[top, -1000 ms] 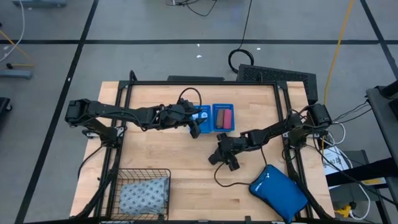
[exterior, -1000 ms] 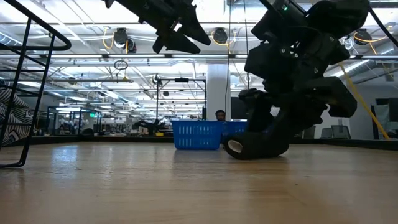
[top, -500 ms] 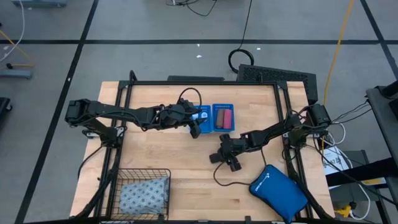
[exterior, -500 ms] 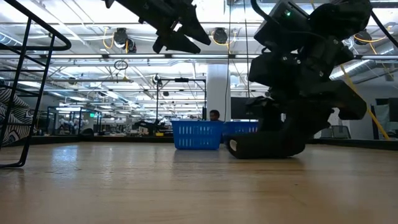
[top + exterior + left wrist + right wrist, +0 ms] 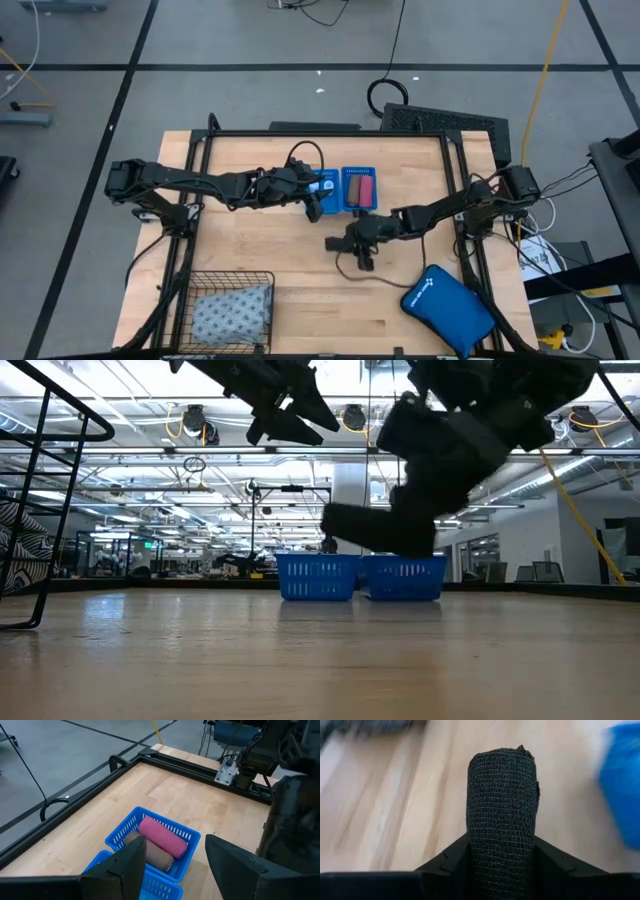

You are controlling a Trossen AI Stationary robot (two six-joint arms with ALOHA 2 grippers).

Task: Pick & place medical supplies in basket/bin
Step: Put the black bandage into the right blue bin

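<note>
Right gripper [image 5: 502, 865] clamps the black roll [image 5: 503, 815] just beside the blue tray [image 5: 349, 189], off the table; left gripper [image 5: 175, 865] hangs over the tray, fingers spread

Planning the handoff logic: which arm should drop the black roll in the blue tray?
Right. Its hand already grips the black roll, lifted off the table just short of the blue tray. The left hand hangs open over the tray, holding nothing.

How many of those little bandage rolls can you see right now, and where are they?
3. The pink roll and brown roll lie side by side in one compartment of the blue tray; the black roll is held in the right gripper.
</note>
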